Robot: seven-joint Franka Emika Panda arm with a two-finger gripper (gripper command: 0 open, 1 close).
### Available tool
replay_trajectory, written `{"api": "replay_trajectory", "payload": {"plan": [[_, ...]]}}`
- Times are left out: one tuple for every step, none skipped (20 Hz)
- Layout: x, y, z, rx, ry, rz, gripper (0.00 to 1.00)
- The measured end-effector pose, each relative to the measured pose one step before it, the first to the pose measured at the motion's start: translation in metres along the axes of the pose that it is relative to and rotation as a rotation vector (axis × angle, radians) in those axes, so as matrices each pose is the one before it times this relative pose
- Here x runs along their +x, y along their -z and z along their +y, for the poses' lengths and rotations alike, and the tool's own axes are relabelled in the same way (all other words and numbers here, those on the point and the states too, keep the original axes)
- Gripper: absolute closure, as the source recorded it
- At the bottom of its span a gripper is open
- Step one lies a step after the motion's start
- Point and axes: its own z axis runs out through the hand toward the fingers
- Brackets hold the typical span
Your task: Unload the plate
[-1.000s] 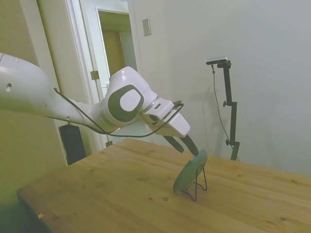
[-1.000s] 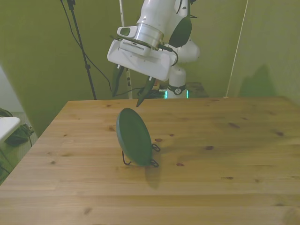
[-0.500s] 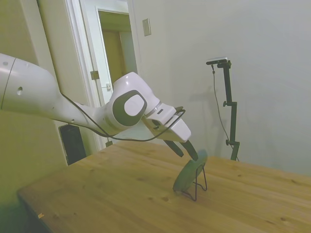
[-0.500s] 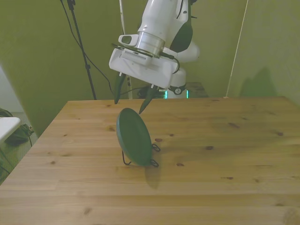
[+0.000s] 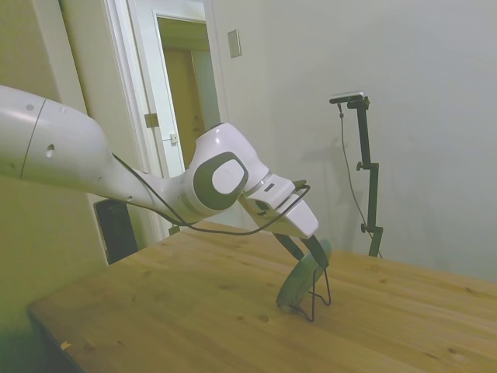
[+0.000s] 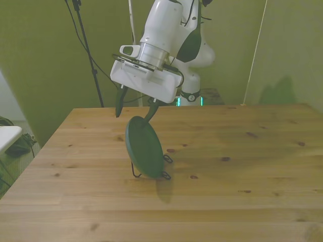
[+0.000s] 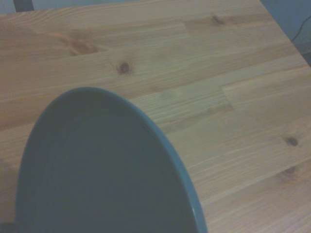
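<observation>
A thin black wire stand (image 6: 164, 175) sits on the wooden counter (image 6: 242, 166). An open white door (image 5: 147, 116) is in the wall behind.

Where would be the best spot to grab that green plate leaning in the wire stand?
Probably the top rim of the plate, from above. It stands nearly on edge, tilted back in the wire stand, so only the upper edge is free. The open gripper already has one finger on each side of that rim.

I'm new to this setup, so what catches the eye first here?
A grey-green plate stands tilted on edge in a thin black wire stand near the middle of the wooden table. The white arm's open gripper hangs right at the plate's top rim, one finger on each side.
</observation>
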Motion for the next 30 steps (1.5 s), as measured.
{"api": "replay_trajectory", "payload": {"plan": [[0.00023, 0.00004, -0.00049, 0.0005, 0.00016, 0.00053, 1.0], [-0.00003, -0.00009, -0.00054, 0.00032, 0.00051, 0.00017, 1.0], [-0.0003, -0.00045, -0.00052, -0.00019, 0.00085, -0.00035, 1.0], [-0.00055, -0.0007, -0.00041, -0.00066, 0.00109, -0.00085, 1.0], [-0.00049, -0.00087, -0.00044, -0.00081, 0.00102, -0.00083, 1.0], [-0.00051, -0.00075, -0.00077, -0.00038, 0.00133, -0.00062, 1.0], [-0.00055, -0.00057, -0.00123, 0.00023, 0.00178, -0.00034, 1.0], [-0.00088, -0.00043, -0.00124, 0.00038, 0.00222, -0.00064, 1.0], [-0.00143, -0.00011, -0.00151, 0.00093, 0.00313, -0.0009, 1.0], [-0.00173, 0.00027, -0.00165, 0.00146, 0.00365, -0.00089, 1.0], [-0.00155, 0.00051, -0.00155, 0.00172, 0.00349, -0.00055, 1.0], [-0.00159, 0.00057, -0.00159, 0.00177, 0.00359, -0.00047, 1.0], [-0.0014, 0.00041, -0.00139, 0.00141, 0.00314, -0.00046, 1.0], [-0.00126, 0.0003, -0.00123, 0.00112, 0.00289, -0.00038, 1.0], [-0.00089, 0.00016, -0.00088, 0.00069, 0.00194, -0.00018, 1.0], [-0.00057, 0.00005, -0.00056, 0.00029, 0.00169, 0.00005, 1.0], [-0.00019, -0.00011, -0.00026, -0.00018, 0.00112, 0.00033, 1.0], [0.00004, -0.0002, -0.00014, -0.00041, 0.00086, 0.00058, 1.0], [0.00006, -0.00032, -0.0002, -0.0004, 0.0005, 0.00033, 1.0], [0.00009, -0.00043, -0.00021, -0.00047, 0.00029, 0.00019, 1.0], [0.00006, -0.00048, -0.00022, -0.00048, 0.00027, 0.00001, 1.0], [0.00006, -0.00043, -0.00014, -0.00044, 0.00008, -0.00008, 1.0], [0.00035, -0.00028, 0.00009, -0.00041, -0.00052, 0.00022, 1.0], [0.00066, -0.00004, 0.00024, -0.00018, -0.00102, 0.00065, 1.0], [0.00089, 0.00022, 0.00019, 0.00021, -0.00125, 0.00109, 1.0], [0.00107, 0.00042, 0.00012, 0.00057, -0.00143, 0.00145, 1.0], [0.00093, 0.0004, 0.00008, 0.00055, -0.00121, 0.00128, 1.0], [0.00078, 0.00026, 0.00015, 0.00028, -0.00108, 0.00098, 1.0], [0.00085, 0.00043, 0.0, 0.00067, -0.00106, 0.00126, 1.0], [0.00116, 0.00101, -0.00045, 0.00184, -0.00108, 0.00214, 1.0]]}}
